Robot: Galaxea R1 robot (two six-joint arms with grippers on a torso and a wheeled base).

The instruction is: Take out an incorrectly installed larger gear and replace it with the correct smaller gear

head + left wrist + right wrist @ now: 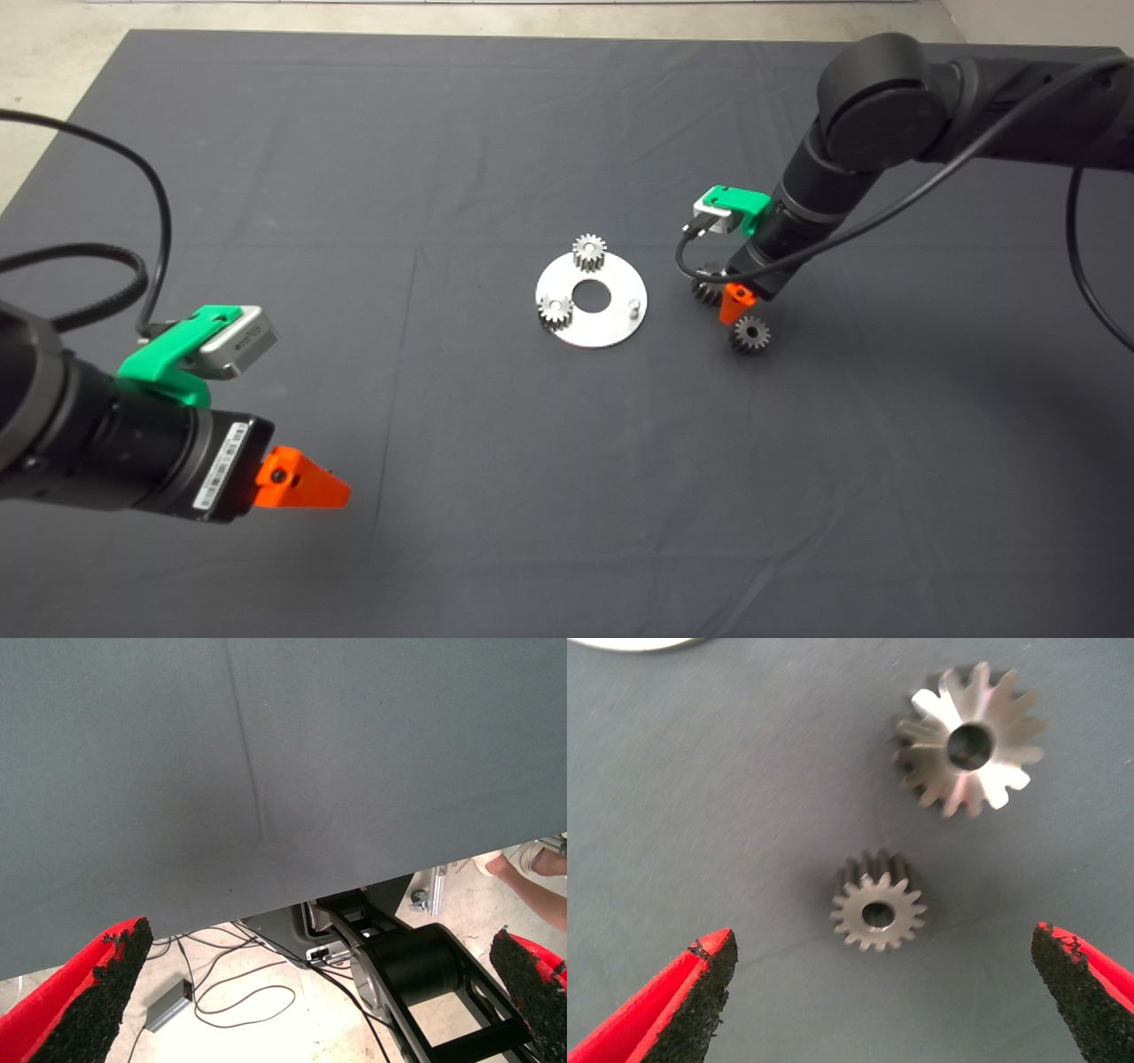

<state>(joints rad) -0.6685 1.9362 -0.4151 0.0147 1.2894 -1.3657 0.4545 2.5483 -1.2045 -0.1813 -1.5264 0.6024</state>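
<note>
The left gripper (332,489) sits nearest the camera, well away from the round steel plate (611,332) at the middle of the mat (443,133), on the plate's left and toward the near edge. Its wrist view shows its fingers (97,992) spread wide with nothing between them, over the mat's edge, with cables and a black frame on the floor beyond and a person's leg (532,881) at the side.

The plate carries 2 light silver gears, 1 at its far rim (588,252) and 1 at its left side (555,310), plus a bare peg (633,307) on its right.

The right gripper (733,306) hangs just right of the plate, pointing down. Its fingers (700,992) are spread apart and hold nothing. Between them on the mat lies the smaller gear (878,901) (749,334), dark, flat side up. The larger gear (970,737) (706,285) lies just beside it, also right of the plate, apart from the fingers.
</note>
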